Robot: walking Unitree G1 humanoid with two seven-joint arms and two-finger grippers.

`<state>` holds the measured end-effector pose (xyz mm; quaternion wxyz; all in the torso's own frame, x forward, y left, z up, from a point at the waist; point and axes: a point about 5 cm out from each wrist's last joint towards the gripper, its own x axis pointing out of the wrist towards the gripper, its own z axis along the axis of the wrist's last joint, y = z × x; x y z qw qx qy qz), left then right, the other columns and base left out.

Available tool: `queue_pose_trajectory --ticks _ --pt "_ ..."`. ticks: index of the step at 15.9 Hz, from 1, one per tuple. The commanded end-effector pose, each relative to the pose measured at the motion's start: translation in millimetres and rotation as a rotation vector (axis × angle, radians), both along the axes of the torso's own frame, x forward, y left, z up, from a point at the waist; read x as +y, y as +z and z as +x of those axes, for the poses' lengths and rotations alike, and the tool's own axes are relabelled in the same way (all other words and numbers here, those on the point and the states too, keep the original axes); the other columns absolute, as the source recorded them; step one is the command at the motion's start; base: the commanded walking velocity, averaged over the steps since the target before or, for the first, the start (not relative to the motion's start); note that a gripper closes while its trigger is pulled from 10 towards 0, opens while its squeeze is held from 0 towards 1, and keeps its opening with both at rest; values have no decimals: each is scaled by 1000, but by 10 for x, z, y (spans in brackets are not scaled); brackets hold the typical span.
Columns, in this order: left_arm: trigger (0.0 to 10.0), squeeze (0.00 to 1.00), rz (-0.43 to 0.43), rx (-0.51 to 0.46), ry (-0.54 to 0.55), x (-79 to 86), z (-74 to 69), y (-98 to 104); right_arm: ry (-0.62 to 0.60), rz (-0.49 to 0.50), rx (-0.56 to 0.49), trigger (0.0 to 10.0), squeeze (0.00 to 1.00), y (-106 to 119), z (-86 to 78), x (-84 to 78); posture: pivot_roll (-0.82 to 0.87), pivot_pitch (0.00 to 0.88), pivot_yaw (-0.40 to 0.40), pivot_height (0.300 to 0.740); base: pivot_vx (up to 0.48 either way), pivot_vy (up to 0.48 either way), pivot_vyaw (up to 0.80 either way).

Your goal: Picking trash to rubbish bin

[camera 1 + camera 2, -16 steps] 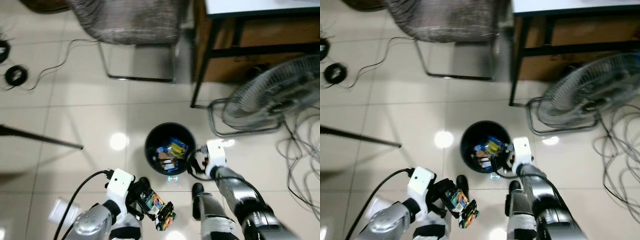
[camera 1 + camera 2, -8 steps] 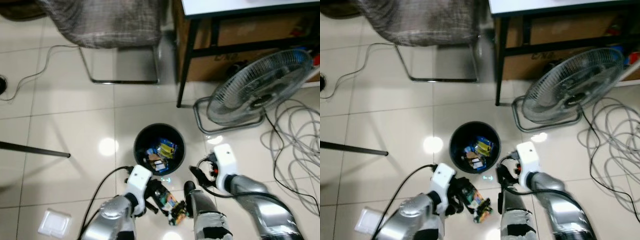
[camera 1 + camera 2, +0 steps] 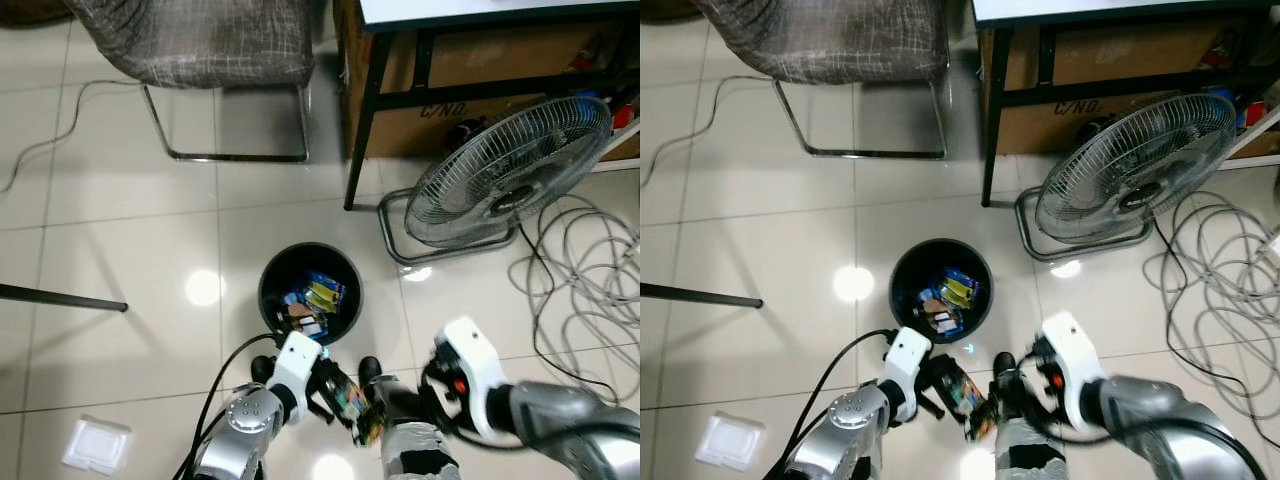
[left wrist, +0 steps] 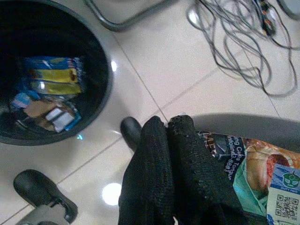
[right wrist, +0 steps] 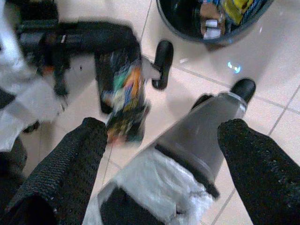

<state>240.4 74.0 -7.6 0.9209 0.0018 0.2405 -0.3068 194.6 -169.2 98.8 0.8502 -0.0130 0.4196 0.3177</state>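
My left claw [image 3: 340, 405] pinches a crinkly snack wrapper [image 3: 357, 412] by its edge, low centre, just below the black bin [image 3: 310, 297] (light, limp, slippery film). Right claw [image 5: 159, 154] hangs spread.

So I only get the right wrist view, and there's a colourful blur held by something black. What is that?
Observer: A snack packet, pinched in the shut left gripper. The left wrist view shows its printed label with a QR code.
Operator: Is it over the bin?
Observer: Not yet. The head views show it above the tiles on the near side of the black bin, by the robot's feet.
Operator: And the two black fingers spread apart in front of me?
Observer: That's the open right gripper. From the head views its silver arm reaches in from the robot's right.
Operator: Anything close to the bin?
Observer: A floor fan stands beyond it, to the robot's right.
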Motion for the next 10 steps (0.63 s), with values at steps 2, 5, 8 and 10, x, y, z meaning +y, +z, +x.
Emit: queue_pose_trajectory --ticks 2,5,8,10 --pt "10000 0 62 15 99 117 -19 -127 25 17 52 10000 0 -7 -94 53 -347 500 -26 740 0 0 0" --pt "10000 0 131 9 222 334 51 -168 45 19 65 10000 0 25 -112 93 -340 513 -37 740 0 0 0" --pt "10000 0 221 40 297 578 4 -281 60 12 68 10000 0 42 -100 111 -337 523 -45 740 0 0 0" --pt "10000 0 219 45 305 587 -5 -298 61 11 71 10000 0 45 -104 120 -337 523 -45 740 0 0 0"
